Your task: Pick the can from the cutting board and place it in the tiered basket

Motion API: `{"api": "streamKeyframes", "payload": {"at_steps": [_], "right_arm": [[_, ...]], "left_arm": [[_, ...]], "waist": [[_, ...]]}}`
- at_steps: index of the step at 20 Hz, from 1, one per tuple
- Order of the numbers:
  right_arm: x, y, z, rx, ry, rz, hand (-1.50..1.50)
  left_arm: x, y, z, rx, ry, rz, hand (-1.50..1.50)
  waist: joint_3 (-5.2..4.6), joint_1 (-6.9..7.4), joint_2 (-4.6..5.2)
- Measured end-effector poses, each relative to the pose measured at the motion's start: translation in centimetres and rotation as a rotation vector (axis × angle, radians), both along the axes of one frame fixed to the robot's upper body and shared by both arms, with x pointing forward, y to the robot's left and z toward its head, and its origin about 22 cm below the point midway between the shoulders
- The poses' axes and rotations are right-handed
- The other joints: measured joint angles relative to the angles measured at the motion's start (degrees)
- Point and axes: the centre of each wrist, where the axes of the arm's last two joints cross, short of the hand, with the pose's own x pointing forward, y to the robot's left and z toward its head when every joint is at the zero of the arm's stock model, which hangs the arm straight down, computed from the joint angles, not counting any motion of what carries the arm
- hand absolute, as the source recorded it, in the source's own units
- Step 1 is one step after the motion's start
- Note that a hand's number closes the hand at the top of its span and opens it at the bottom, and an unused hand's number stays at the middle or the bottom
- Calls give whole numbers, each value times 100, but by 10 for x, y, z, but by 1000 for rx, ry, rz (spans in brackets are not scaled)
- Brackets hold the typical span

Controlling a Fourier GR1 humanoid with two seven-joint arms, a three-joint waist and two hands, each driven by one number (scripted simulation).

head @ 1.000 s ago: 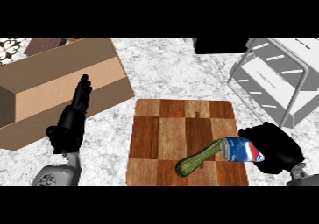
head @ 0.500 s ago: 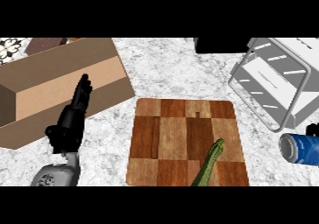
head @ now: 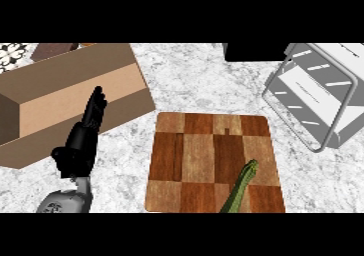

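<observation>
The wooden cutting board [head: 214, 160] lies at the centre of the counter with a green vegetable [head: 241, 187] on its lower right part. No can shows anywhere in the head view. The white wire tiered basket [head: 321, 92] stands at the upper right. My left hand [head: 78, 145] rests open at the left, fingers up, beside the cardboard box. My right hand is out of the view.
A large brown cardboard box [head: 63, 100] stands at the upper left on the marble counter [head: 192, 80]. A dark object [head: 251, 51] sits at the back edge, left of the basket.
My right hand carried the blue can off the board toward the right and both have left the view. The green vegetable turned more upright. My left hand stayed still.
</observation>
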Motion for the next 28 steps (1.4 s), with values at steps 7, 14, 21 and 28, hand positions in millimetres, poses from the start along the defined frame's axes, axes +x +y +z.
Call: {"api": "streamKeyframes", "payload": {"at_steps": [7, 14, 21, 28], "right_arm": [[7, -17, 50, 184, 22, -23, 150], [42, -3, 57, 286, 31, -29, 150], [86, 2, 55, 263, -7, -76, 150], [129, 0, 40, 204, -40, -106, 150]], "left_arm": [[7, -9, 2, 6, 3, -12, 0], [5, -11, 0, -3, -2, -27, 0], [11, -11, 1, -3, -5, -37, 0], [10, -11, 2, -1, -13, -37, 0]], "waist": [[-2, 93, 21], [5, 152, 32], [10, 176, 43], [11, 203, 51]]}}
